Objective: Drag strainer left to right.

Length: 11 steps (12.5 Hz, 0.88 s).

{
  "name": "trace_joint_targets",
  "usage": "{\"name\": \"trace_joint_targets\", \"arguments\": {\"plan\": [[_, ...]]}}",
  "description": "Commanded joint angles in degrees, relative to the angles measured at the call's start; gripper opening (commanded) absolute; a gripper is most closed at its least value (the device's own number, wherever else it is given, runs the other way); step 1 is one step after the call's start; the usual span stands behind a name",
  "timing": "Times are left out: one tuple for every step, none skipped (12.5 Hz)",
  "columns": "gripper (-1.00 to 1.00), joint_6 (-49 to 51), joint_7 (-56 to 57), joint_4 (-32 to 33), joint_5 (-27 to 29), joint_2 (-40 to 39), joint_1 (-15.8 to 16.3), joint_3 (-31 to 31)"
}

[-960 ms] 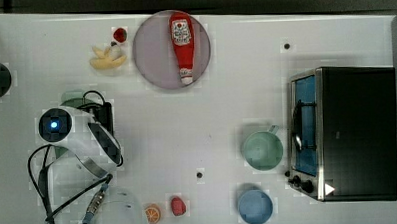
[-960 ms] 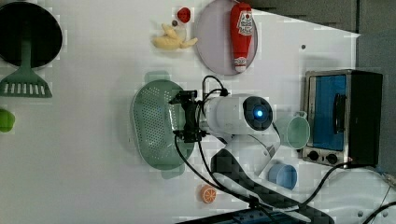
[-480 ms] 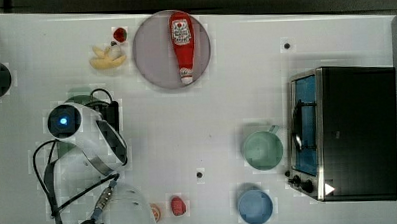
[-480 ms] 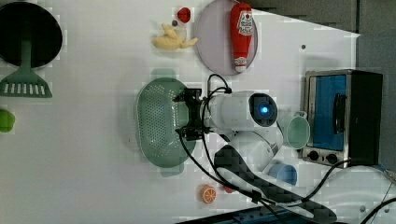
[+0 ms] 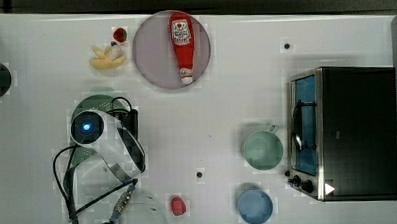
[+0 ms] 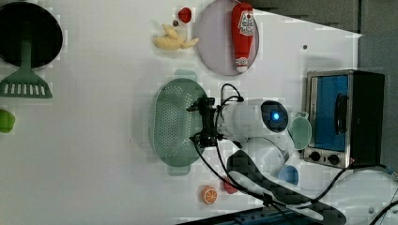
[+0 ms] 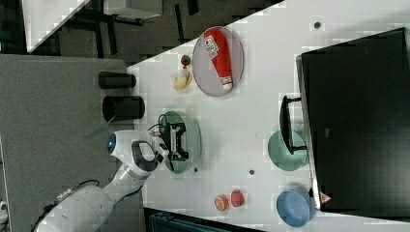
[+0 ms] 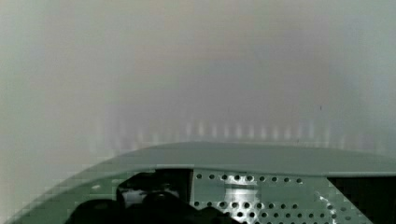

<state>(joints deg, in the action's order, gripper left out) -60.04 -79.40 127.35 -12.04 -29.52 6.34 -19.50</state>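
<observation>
Overhead, in the top view, the white Franka arm covers most of the pale mint-green oval plastic strainer (image 5: 93, 103) near the top view's left edge of the white table (image 5: 236, 115). A round grey plate (image 5: 152, 58) carrying a red ketchup bottle (image 5: 182, 45) lies toward the top view's top, with a peeled banana (image 5: 106, 59) and a small red strawberry (image 5: 119, 34) beside it. A teal-green mug (image 5: 262, 150) and a round blue bowl (image 5: 255, 206) stand just beside a black toaster oven (image 5: 347, 132) at the top view's right.

Next, the left view shows the strainer (image 6: 171, 122) more fully, its floor dotted with rows of holes. The black gripper (image 6: 202, 123) sits over the strainer's rim on the left view's right side, its jaws spread wide apart with nothing between them. A green spatula (image 6: 24, 77) lies at the left view's left, and an orange slice (image 6: 208, 194) near the left view's bottom.

From the right view, the gripper (image 7: 176, 142) reaches down into the strainer (image 7: 192, 137), spread open inside its basin.

Lastly, the wrist view looks across the strainer's rim (image 8: 261, 156) and perforated wall to the bare table beyond.
</observation>
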Motion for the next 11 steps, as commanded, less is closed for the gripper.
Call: {"name": "trace_joint_targets", "arguments": {"plan": [[1.00,1.13,6.73,0.93,-1.01,2.98,-5.26,0.08],[1.00,0.65,7.96,1.30,-1.01,3.32,-6.28,0.12],[1.00,0.67,8.47,1.56,-1.01,3.51,-7.20,0.31],[1.00,0.62,8.84,1.77,-1.02,3.57,-8.03,0.61],[1.00,0.55,9.89,1.84,-1.02,3.63,-8.86,0.85],[1.00,0.54,10.85,1.99,-1.01,3.67,-9.57,1.24],[1.00,0.55,12.20,2.04,-1.02,3.77,-10.26,1.60],[1.00,0.55,13.49,2.19,-1.01,3.96,-10.94,2.04],[1.00,0.56,14.61,2.36,-1.02,4.19,-11.55,2.51],[1.00,0.54,15.82,2.65,-1.02,4.48,-12.06,3.01],[1.00,0.56,17.18,3.09,-1.02,4.85,-12.58,3.52]]}}
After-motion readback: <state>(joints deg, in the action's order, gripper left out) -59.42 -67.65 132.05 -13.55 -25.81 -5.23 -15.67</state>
